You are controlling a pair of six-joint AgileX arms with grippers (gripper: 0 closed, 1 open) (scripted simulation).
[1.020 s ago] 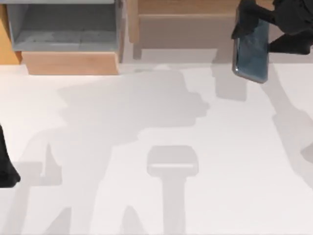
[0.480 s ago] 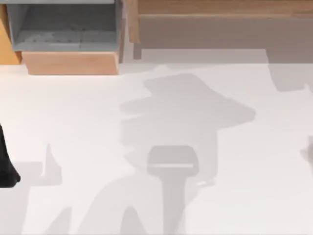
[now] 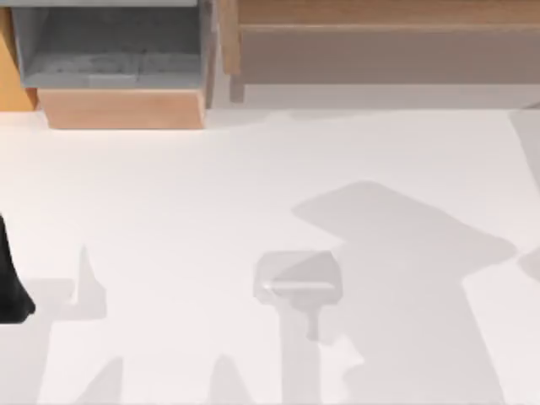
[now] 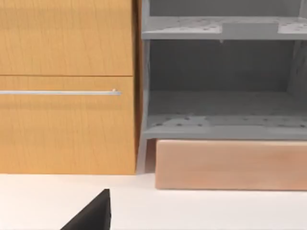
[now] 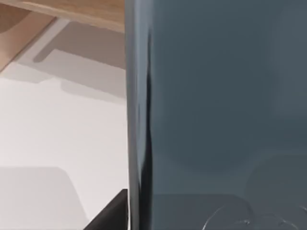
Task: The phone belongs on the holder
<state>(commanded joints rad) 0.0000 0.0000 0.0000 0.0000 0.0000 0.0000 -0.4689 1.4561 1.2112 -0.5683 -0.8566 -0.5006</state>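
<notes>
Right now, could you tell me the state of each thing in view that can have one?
phone: off the table, close before the right wrist camera, not on the holder.
holder: out of view.
left arm: parked at the table's left edge.
grey shelf unit: open-fronted, shelves bare.
wooden drawer: shut.

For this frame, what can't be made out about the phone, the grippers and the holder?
- Phone: the right wrist view sits so close that the picture's borders cut off its outline, so its tilt and height over the table stay unknown.
- Right gripper: whether it is shut on the phone cannot be told; just a dark sliver beside the phone.
- Left arm: cut off at the top view's left border.
- Holder: out of view, its place unclear.
</notes>
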